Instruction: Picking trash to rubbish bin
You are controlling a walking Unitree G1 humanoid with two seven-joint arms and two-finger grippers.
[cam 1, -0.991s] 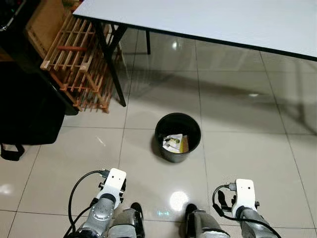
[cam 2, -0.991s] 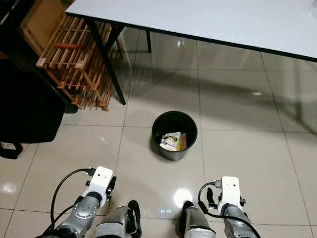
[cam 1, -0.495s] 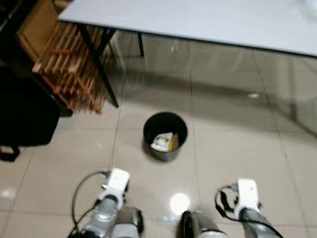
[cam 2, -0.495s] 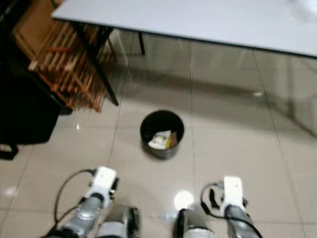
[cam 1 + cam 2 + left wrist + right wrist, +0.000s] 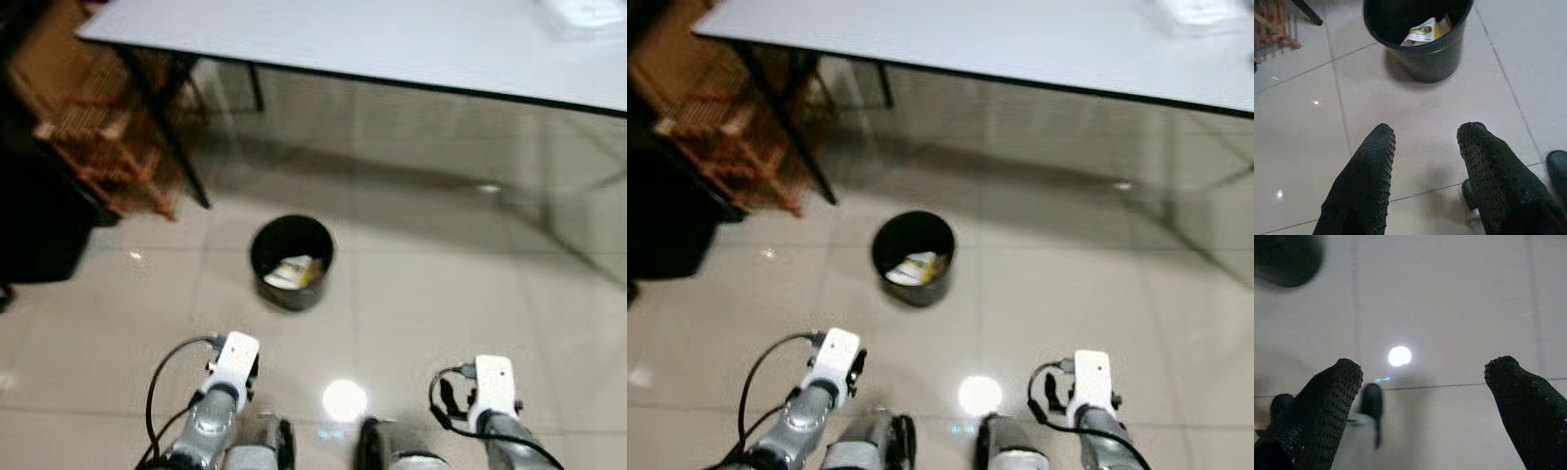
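Whole view has shifted since a second ago, now blurred: camera moved, table top fills more of the frame, bin sits further left. Bin stands on the tiled floor just in front of the table, near its left leg; yellow-white trash lies inside. Left gripper hangs short of the bin, fingers spread apart, empty. Right gripper is right of the bin, over bare tile, fingers wide, empty. Wooden rack is left of the bin.
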